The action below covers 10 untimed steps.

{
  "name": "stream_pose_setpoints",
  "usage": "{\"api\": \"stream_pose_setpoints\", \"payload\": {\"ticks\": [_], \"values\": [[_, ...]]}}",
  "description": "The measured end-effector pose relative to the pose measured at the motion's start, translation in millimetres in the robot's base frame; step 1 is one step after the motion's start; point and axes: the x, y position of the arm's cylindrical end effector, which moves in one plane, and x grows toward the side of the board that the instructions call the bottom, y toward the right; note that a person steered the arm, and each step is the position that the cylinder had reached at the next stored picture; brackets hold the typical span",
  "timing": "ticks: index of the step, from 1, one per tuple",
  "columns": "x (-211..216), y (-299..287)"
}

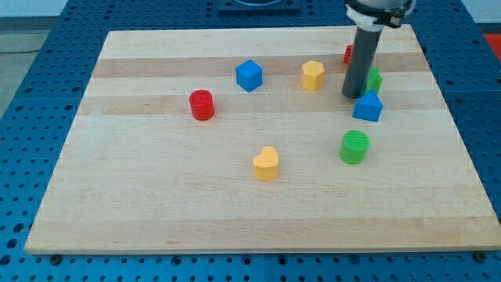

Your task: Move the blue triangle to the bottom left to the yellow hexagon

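- A pale wooden board (156,204) lies on a blue perforated table (47,47), seen from one camera looking down at a slant.
- The blue triangle (368,106) sits on the board's right side, a little above the middle. Its peak points toward the view's top. It looks about as wide as it is tall, so I cannot make out a long axis.
- The yellow hexagon (313,74) stands up and to the left of the blue triangle, near it but clearly apart.
- The arm comes in from the view's top right as a straight dark rod, close to upright, with a wider black and white collar at the top edge.
- My tip (353,95) rests on the board just beside the blue triangle's upper left corner. Whether it touches the block I cannot tell.
- The arm carries no pincer, only this rod, so nothing is held.
- A green block (374,79), partly hidden by the rod, sits just above the blue triangle; its shape is unclear.
- A red block (347,53) peeks out left of the rod, near the board's top edge, mostly hidden.
- A green cylinder (355,146) stands below the blue triangle.
- A yellow heart (266,163) lies near the board's centre, toward the bottom.
- A blue cube (249,75) sits left of the yellow hexagon.
- A red cylinder (202,104) stands farther left.
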Motion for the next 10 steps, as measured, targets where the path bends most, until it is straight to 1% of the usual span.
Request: {"api": "stream_pose_setpoints", "payload": {"ticks": [1, 2, 4, 5, 6, 7, 8, 9, 10], "values": [[-4.3, 13.8], [-4.4, 15.6], [29.6, -42.5], [65.0, -58.1], [113.3, -25.0], [115.3, 35.6], [88.3, 49.6], [46.8, 26.4], [23.2, -8.7]]}}
